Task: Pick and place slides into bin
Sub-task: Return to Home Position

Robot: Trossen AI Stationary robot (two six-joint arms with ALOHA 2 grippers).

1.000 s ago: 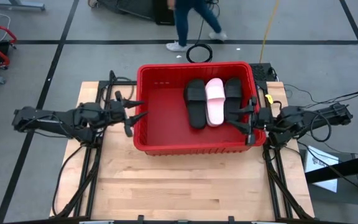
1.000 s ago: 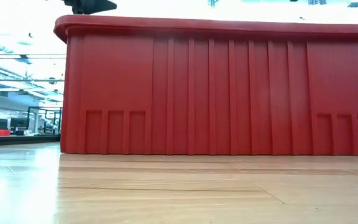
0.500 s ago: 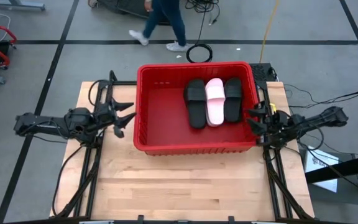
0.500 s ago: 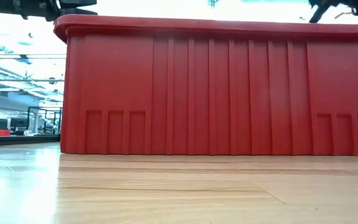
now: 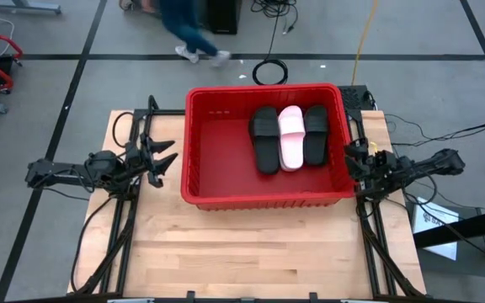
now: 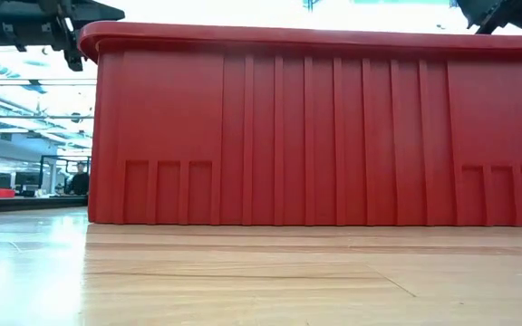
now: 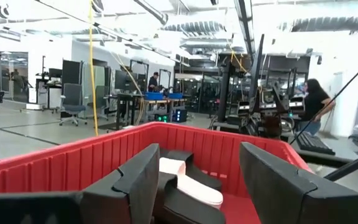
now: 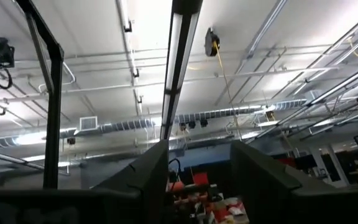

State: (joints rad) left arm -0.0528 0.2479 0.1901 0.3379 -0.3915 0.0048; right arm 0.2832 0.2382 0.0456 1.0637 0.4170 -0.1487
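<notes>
The red bin (image 5: 226, 172) stands on the far half of the wooden table and fills the low view (image 6: 315, 136). Three slides lie side by side on its floor at the right: black (image 5: 265, 139), pale pink-white (image 5: 291, 136), black (image 5: 315, 133). The other slides are out of view. My left gripper (image 5: 163, 158) is open and empty, just left of the bin's left wall; its wrist view (image 7: 197, 186) looks over the rim at the slides (image 7: 188, 180). My right gripper (image 5: 354, 156) is open and empty, just outside the bin's right wall; its wrist view (image 8: 197, 180) faces the ceiling.
Bare wooden table (image 5: 251, 252) lies between the bin and the near edge. A person (image 5: 183, 25) walks on the floor beyond the far edge, near a coiled cable (image 5: 269, 71). Another person (image 7: 316, 106) stands in the room behind the bin.
My left gripper has drawn back from the bin's left rim toward the table's left edge. My right gripper has drawn back from over the bin's right rim toward the table's right edge. The slides in the bin have stayed still. The person beyond the table has walked leftward.
</notes>
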